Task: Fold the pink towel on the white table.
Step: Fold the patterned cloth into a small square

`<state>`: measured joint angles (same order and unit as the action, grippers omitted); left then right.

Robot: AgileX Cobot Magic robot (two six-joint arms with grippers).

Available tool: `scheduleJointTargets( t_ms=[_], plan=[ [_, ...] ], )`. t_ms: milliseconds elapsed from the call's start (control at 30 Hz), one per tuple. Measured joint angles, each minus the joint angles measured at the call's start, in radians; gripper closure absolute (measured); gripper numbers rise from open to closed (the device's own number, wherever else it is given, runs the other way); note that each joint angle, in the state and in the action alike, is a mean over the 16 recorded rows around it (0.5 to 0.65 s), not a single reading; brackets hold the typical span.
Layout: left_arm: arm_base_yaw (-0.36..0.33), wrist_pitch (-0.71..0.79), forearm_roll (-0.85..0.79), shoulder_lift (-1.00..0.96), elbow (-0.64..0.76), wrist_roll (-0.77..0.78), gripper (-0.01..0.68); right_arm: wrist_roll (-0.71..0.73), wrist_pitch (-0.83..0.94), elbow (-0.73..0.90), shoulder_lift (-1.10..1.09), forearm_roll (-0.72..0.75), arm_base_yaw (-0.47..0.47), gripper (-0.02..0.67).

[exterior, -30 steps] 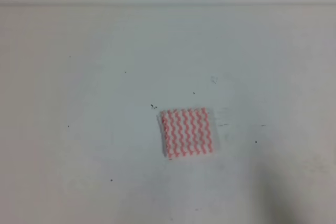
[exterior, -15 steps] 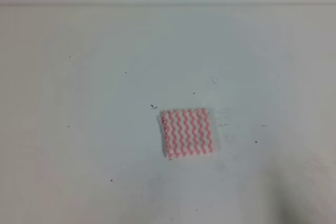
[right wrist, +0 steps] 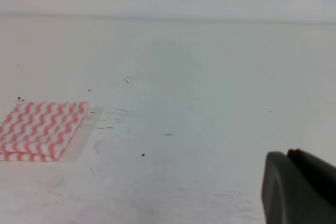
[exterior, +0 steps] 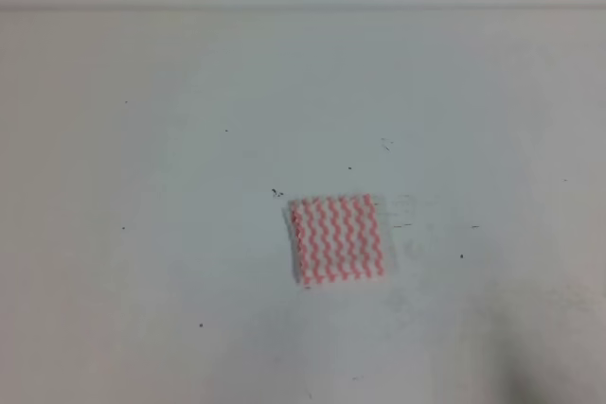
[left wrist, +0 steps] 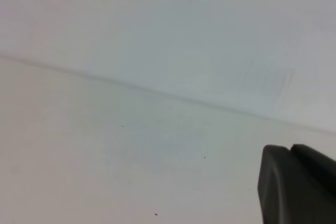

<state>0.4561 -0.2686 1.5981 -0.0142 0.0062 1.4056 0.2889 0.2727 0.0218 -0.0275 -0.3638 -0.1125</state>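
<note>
On the white table (exterior: pixel 142 262), well off to the left of the right gripper (right wrist: pixel 299 187), the pink towel (exterior: pixel 338 238) lies flat as a small folded square. Only a dark corner of each gripper shows, left gripper (left wrist: pixel 296 184) included; their openings cannot be told.

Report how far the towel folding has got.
Done, by the look of it: the pink towel lies on the white table as a small, compact square, with stacked edges showing along its near side in the right wrist view. In hand: nothing; neither tool is near the towel, and only a dark part of each shows. Left: apparently nothing, unless a further fold is wanted.
</note>
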Motion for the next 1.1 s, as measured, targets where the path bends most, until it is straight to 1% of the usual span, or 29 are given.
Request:
scheduleJointTargets(
  t_ms=[567,900,1000,1100],
  plan=[
    [0.0,-0.012,0.013,-0.004,0.0,0.005,0.673,-0.002,0.002,0.001,-0.003,0.016,0.0,0.651],
    [0.0,-0.08,0.016,-0.003,-0.001,0.067,0.673,-0.001,0.004,-0.003,0.001,0.016,0.0,0.651],
    [-0.001,-0.074,-0.037,0.0,-0.001,0.068,0.673,-0.001,0.004,-0.003,0.001,0.016,0.0,0.651],
    [-0.004,-0.045,-0.162,0.001,-0.001,0.002,0.673,0.0,0.006,-0.006,0.003,0.015,0.0,0.651]
  ],
)
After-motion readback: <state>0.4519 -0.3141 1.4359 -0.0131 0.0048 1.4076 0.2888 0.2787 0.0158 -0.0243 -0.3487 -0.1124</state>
